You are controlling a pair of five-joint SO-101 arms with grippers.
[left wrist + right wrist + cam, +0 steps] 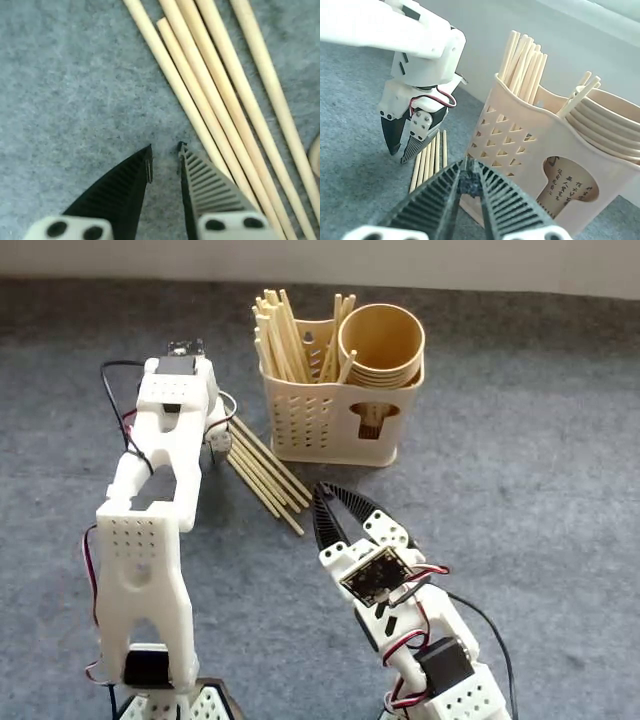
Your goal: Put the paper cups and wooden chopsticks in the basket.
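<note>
The left gripper [165, 149] has its fingers slightly apart, empty, beside loose chopsticks [215, 95]. On the right gripper [470, 172] the fingers are closed, empty, near the basket [520, 145].

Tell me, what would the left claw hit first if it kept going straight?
Probably the grey mat: the left gripper points down at it, just beside the loose chopsticks, though depth is unclear.
</note>
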